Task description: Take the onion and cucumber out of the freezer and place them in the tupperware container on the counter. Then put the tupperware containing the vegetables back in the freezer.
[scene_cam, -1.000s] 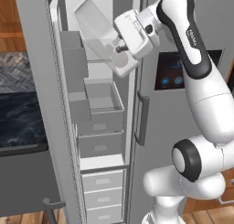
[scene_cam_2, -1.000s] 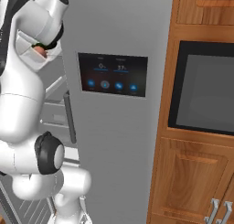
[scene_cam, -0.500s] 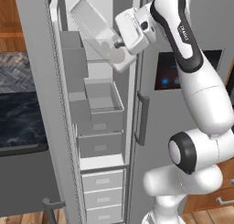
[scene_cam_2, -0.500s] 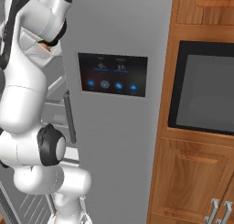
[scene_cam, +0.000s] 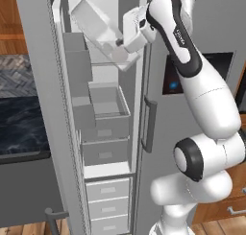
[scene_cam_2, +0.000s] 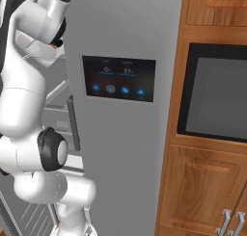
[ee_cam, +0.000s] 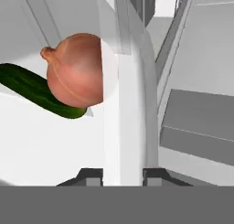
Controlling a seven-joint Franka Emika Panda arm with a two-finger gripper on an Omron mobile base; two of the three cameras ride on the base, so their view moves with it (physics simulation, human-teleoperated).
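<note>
- The gripper [ee_cam: 122, 173] sits at the near rim of the tupperware container [scene_cam: 98, 30], one dark finger tip on each side of the white wall; I cannot tell whether the jaws press on the rim or stand slightly off it.
- The arm [scene_cam: 192, 80] rises from the lower right of the left base view, bends at a dark elbow and reaches up and left to the top of the open compartment.
- The freezer [scene_cam: 108, 133] stands open: a tall narrow grey cavity with grey bins and shelves in the middle and stacked drawers lower down. Its door is swung out on the left side of the left base view.
- The neighbouring fridge door, with its dark touch panel [scene_cam_2: 118, 78], takes up the middle of the right base view; wooden cabinets and a built-in oven stand to its right.
- The tupperware container is up in the top section of the freezer, steeply tilted, its far end higher and deeper inside, its near end at the hand.
- The counter [scene_cam: 19, 121] shows as a dark marbled slab at the left edge of the left base view, beyond the open door.
- The cucumber [ee_cam: 39, 93] lies inside the container, dark green, slanting across the white floor.
- The onion [ee_cam: 75, 70] rests in the container against the cucumber and close to the rim the fingers straddle.
</note>
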